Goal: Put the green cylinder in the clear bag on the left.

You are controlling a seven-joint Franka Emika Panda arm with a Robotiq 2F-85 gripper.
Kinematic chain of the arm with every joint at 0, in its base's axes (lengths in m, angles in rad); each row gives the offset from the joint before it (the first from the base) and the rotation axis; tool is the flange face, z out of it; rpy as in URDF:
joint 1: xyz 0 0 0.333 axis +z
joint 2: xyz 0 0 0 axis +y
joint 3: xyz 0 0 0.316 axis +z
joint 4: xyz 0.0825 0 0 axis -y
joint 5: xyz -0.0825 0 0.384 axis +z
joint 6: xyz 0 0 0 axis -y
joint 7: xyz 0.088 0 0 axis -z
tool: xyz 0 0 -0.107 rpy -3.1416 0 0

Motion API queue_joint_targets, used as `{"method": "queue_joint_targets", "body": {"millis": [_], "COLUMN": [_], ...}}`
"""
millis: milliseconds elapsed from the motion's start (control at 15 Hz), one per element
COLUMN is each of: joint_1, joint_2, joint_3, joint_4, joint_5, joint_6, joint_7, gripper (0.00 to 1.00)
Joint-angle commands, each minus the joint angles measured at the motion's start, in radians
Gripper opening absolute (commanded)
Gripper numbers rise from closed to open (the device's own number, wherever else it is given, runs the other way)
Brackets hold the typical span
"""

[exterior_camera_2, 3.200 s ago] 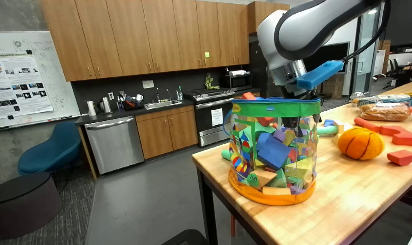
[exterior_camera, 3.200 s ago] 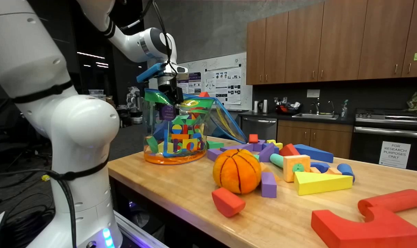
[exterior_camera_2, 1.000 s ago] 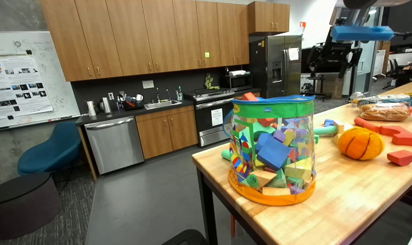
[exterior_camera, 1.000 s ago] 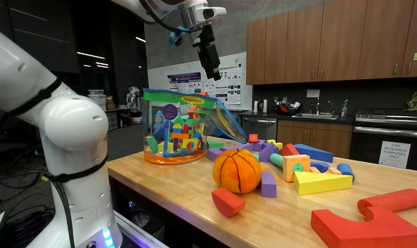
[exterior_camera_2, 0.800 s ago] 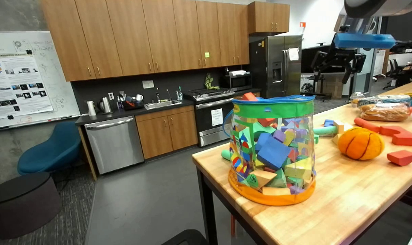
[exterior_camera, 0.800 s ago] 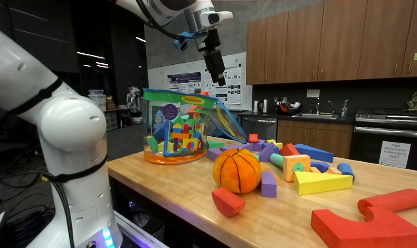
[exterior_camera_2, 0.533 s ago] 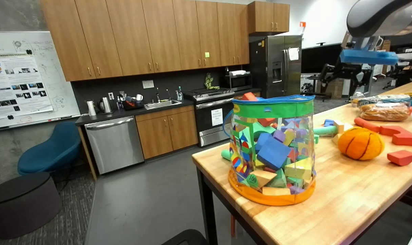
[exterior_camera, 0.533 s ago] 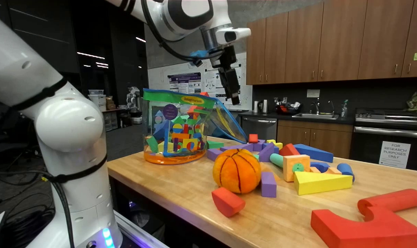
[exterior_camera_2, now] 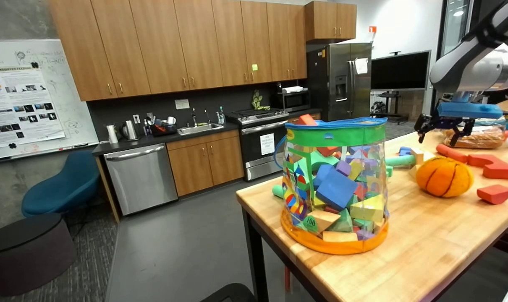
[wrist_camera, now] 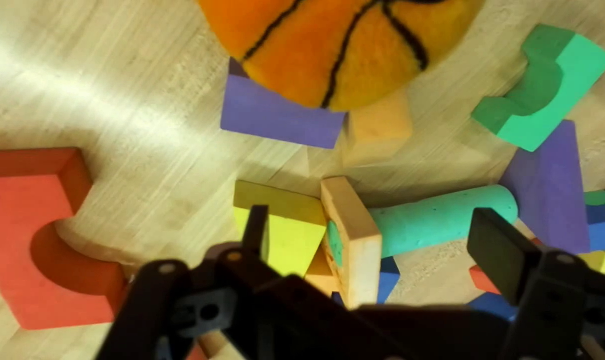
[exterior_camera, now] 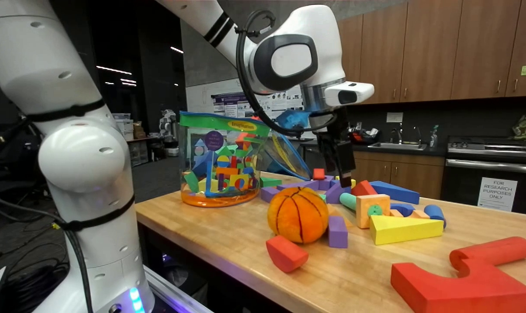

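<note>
In an exterior view, the clear bag (exterior_camera: 204, 120) is stood upright at the left end of the desk (exterior_camera: 228, 226), with its blue-edged lid (exterior_camera: 284, 156) folded out to the right. The orange ball (exterior_camera: 298, 215) is placed apart from the bag. Beyond the ball, the green cylinder (exterior_camera: 348, 201) is laid on its side, its right end hidden by a tan block (exterior_camera: 364, 215). The jaws are pointed obliquely downward above loose blocks (exterior_camera: 334, 196); they are spread wide open.

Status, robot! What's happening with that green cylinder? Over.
Fingers open, empty. Green cylinder lying outside the clear bag. Wooden block and purple block at its ends, possibly crowding.
</note>
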Motion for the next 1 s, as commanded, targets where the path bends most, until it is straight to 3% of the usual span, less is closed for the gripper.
{"method": "queue_joint_targets", "body": {"millis": [0,533,800,933], "joint_1": [-0.015,-0.012,-0.006,-0.018], "joint_2": [0.017,0.038,0.066,0.034], "joint_3": [0.013,0.012,0.004,0.062], "joint_4": [0.009,0.022,0.045,0.059], "joint_5": [0.009,0.014,0.073,0.052], "joint_6": [0.002,0.015,0.106,0.105], "joint_7": [-0.010,-0.010,0.018,0.111], "gripper": [1.00,1.00,1.00,1.00]}}
